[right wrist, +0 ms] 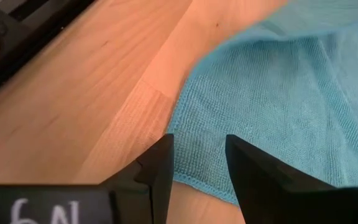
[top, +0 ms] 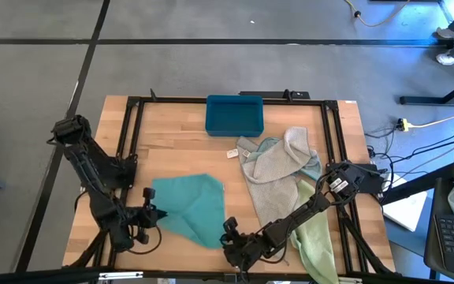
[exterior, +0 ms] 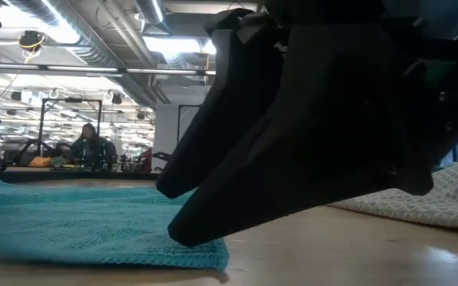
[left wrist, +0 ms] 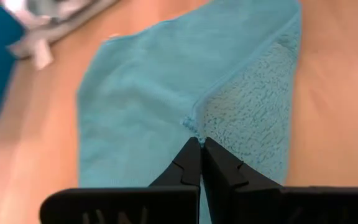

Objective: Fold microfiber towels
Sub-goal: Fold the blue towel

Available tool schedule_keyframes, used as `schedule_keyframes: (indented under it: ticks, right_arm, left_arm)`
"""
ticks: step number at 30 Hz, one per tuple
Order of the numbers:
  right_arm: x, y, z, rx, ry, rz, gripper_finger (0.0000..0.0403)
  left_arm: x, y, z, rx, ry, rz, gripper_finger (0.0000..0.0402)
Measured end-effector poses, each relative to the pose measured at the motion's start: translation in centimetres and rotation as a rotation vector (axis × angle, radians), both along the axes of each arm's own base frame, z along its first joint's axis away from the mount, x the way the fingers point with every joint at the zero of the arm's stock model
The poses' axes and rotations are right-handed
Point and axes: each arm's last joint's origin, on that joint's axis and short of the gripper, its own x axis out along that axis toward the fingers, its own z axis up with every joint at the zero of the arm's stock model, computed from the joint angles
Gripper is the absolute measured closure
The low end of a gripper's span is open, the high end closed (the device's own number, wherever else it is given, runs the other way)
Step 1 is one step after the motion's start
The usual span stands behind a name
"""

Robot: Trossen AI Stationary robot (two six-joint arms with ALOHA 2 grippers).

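Note:
A teal towel (top: 189, 205) lies on the wooden table at the near left, with one layer folded over itself (left wrist: 142, 93). My left gripper (top: 151, 213) is shut at the towel's left side, its fingertips (left wrist: 201, 148) at a hemmed corner. My right gripper (top: 228, 230) is open at the towel's near right edge (right wrist: 197, 180), one finger on each side of it; I cannot tell whether it touches. It fills the low view (exterior: 177, 210). Two grey-beige towels (top: 274, 170), a pale blue one (top: 262, 146) and a pale green one (top: 314, 237) lie heaped at the right. My left gripper pinches the teal towel between its two shut fingers at the hemmed corner of the folded-over layer (left wrist: 191, 122). The fingers come in low from the table's left side. The fingers themselves hide how many layers they hold. The rest of the towel lies on the table.
A rigid teal-blue bin (top: 234, 114) stands at the table's far middle. A black metal frame (top: 132, 134) runs around the table top. Bare wood (top: 172, 150) lies between the bin and the teal towel. A person (exterior: 90, 143) sits far off in the room.

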Motion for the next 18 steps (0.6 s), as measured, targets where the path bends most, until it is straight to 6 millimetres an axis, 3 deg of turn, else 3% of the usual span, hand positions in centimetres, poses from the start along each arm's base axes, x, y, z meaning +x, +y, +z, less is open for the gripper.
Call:
schedule_keyframes:
  ticks: [7,13,18]
  right_arm:
    - [0.08,-0.24,0.10,-0.045,-0.043,-0.070,0.0255]
    - [0.62,-0.51,0.30,0.105,-0.066,-0.164,0.0255]
    - [0.84,-0.26,0.48,0.210,-0.054,-0.143,0.0255]
  left_arm:
    - [-0.22,-0.56,0.65,-0.017,-0.012,-0.012,0.0402]
    - [-0.62,-0.27,0.62,-0.026,-0.043,0.048,0.0401]
    - [-0.80,0.20,0.58,-0.024,-0.063,0.105,0.0401]
